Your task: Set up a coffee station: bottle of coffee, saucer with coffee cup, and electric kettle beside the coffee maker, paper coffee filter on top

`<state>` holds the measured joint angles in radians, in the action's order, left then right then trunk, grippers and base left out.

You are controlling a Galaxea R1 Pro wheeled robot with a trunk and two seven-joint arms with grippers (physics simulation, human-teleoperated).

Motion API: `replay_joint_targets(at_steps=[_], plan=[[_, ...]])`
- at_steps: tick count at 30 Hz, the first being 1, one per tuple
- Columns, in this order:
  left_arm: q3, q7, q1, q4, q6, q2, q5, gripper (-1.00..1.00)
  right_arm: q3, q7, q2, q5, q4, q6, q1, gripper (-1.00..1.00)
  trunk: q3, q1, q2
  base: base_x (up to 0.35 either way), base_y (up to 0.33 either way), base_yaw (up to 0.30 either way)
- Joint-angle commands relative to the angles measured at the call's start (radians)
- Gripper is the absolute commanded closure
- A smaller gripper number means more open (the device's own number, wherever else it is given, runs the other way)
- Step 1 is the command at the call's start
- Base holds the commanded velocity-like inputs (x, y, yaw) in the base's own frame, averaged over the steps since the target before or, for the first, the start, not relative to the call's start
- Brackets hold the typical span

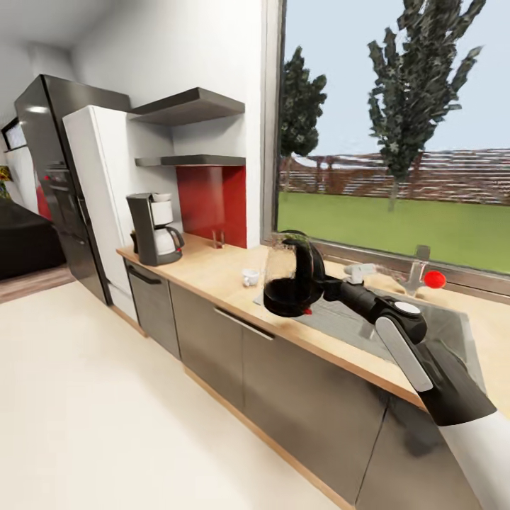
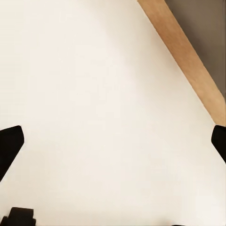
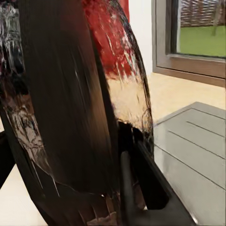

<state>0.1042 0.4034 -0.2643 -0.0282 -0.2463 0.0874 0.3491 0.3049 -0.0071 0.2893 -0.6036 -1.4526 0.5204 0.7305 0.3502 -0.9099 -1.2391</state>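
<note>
While the right arm reaches out over the long light tan wood-look bench (image 1: 212,273), its right pincer (image 1: 320,285) is clamped on the black handle of the rounded dark glossy see-through electric kettle (image 1: 290,276), which hangs upright in the air, clear of the bench surface, above the bench's front part just beside the grey sink basin (image 1: 439,326). In the right wrist view the kettle (image 3: 70,117) crowds the lens, its dark handle and mirror-like wall up close, with one black finger (image 3: 141,188) pressed against it.

Taking the tall dark grey coffee maker (image 1: 152,230) with its white carafe as the landmark: it stands at the far end of the bench, next to the white refrigerator (image 1: 99,184). The kettle is well apart from the coffee maker, towards the sink. Between the coffee maker and the kettle, nearer the kettle, a small white coffee cup (image 1: 249,277) sits on the bench; whether a saucer lies under it is too small to tell. Above the coffee maker two thin dark wall shelves (image 1: 191,106) jut from the wall, with a red backsplash panel (image 1: 212,202) beneath the lower one.

The left pincer (image 2: 113,141) points down at the cream floor (image 2: 94,94), its two black fingertips (image 2: 10,141) spread wide apart with nothing between them; a tan strip (image 2: 188,61) along the foot of the grey cabinets crosses one corner of that view.
</note>
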Motion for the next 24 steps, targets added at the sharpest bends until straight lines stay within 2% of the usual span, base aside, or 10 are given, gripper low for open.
replay_joint_targets(at_steps=[1, 24], plan=[[0.008, 0.006, -0.001, 0.001, -0.001, 0.000, -0.001, -1.00, 0.000, -0.001, 0.001, -0.002, -0.001, 0.004, 0.001, 1.00, 0.001, 0.000, -0.001, 0.000, 0.155, 0.268], [0.008, 0.006, -0.001, 0.001, -0.001, 0.001, 0.000, -1.00, 0.002, -0.001, 0.001, -0.004, 0.001, 0.004, 0.001, 1.00, 0.001, 0.000, -0.001, 0.000, 0.017, 0.268]])
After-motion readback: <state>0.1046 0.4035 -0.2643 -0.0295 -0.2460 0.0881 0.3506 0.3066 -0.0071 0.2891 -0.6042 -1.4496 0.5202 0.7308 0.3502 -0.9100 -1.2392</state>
